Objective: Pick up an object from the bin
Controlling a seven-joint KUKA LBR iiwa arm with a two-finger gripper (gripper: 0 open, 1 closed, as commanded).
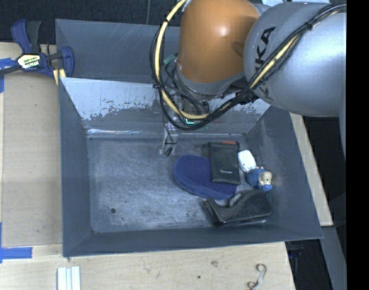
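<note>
While my gripper (168, 142) hangs nr the back wall of the grey metal bin (75, 162), over bare floor, open or shut: can't tell. Nearest item: soft blue oval fabric pad (196, 175), to view's lower right, touching a black rectangular case (223, 164). Risk: closing here grabs nothing, or a sloppy reach snags both.

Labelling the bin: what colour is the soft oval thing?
The soft oval thing is dark blue; camera view.
</note>
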